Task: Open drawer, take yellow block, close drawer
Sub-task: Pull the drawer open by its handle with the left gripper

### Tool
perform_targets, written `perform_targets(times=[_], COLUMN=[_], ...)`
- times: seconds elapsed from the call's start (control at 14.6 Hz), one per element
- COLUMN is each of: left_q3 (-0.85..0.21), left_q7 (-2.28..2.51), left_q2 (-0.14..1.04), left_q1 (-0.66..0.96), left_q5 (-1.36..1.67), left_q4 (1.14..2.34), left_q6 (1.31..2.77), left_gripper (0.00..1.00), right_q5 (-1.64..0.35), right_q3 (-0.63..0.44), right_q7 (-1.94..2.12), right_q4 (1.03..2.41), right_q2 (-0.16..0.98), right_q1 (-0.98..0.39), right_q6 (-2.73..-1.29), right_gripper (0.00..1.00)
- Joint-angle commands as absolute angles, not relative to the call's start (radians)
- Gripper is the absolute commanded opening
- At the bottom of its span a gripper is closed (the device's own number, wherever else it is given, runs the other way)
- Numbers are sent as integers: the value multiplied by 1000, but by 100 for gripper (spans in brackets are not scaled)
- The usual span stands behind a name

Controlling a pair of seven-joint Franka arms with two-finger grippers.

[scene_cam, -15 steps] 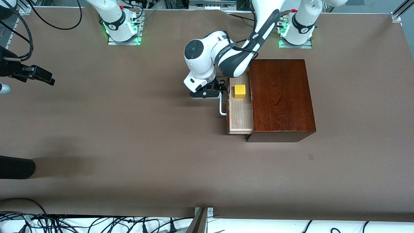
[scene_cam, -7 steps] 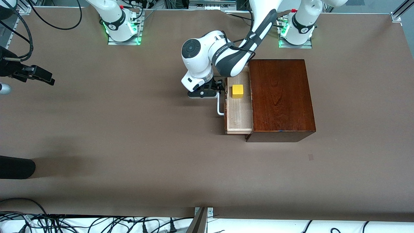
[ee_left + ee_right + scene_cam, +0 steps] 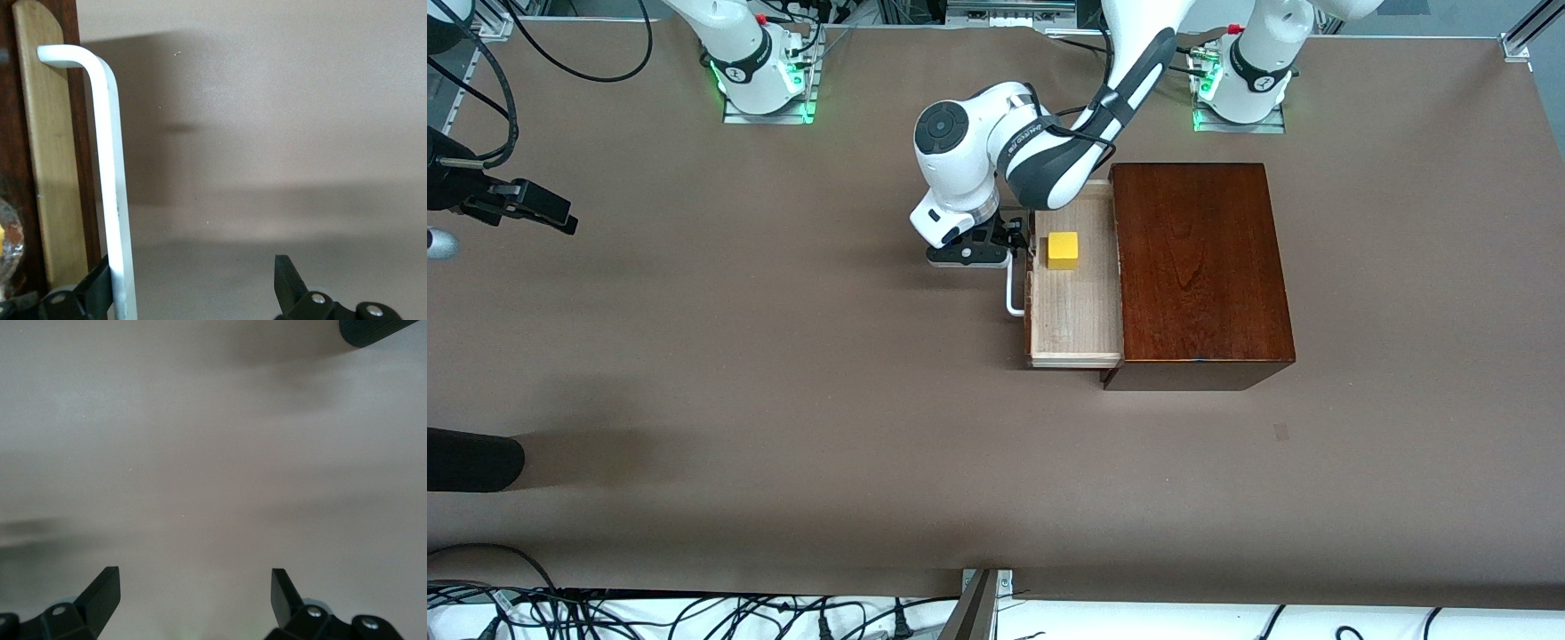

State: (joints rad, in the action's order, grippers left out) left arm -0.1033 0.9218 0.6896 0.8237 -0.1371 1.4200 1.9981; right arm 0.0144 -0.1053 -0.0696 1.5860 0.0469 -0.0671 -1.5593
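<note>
Left gripper (image 3: 1009, 252) spread wide, one finger hooked inside the white U-shaped bar handle (image 3: 113, 193) to drag out the pale-wood drawer (image 3: 1074, 311) of the glossy mahogany box (image 3: 1200, 267), baring the small yellow block (image 3: 1063, 250) on its floor; right gripper (image 3: 193, 600) likewise wide, waiting over bare brown table (image 3: 738, 356).

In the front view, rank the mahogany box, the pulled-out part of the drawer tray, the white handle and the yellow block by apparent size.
1. Mahogany box
2. Pulled-out drawer tray
3. White handle, thin, partly hidden by the left end effector
4. Yellow block, compact; close to the handle in area, so unsure
</note>
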Motion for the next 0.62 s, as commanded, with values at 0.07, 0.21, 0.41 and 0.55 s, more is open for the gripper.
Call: perform_targets(times=[0.07,0.21,0.41,0.55], left_q3=[-120,-120,-118,-112], left_q7=[923,923,920,922], left_q2=[713,686,672,670], left_q1=[859,859,857,857], left_q5=[-84,-89,-89,-89], left_q4=[1345,1358,1359,1361], left_q6=[2022,1996,1928,1907], left_gripper=[100,100,100,100], right_q5=[15,15,17,14], right_q3=[-104,-104,-103,-101], right_q7=[-78,-78,-80,-80], right_q4=[1595,1595,1586,1588], right_q2=[38,38,29,31], right_q1=[-66,-66,-67,-67], right_q6=[-1555,-1555,-1554,-1549], right_gripper=[100,100,100,100])
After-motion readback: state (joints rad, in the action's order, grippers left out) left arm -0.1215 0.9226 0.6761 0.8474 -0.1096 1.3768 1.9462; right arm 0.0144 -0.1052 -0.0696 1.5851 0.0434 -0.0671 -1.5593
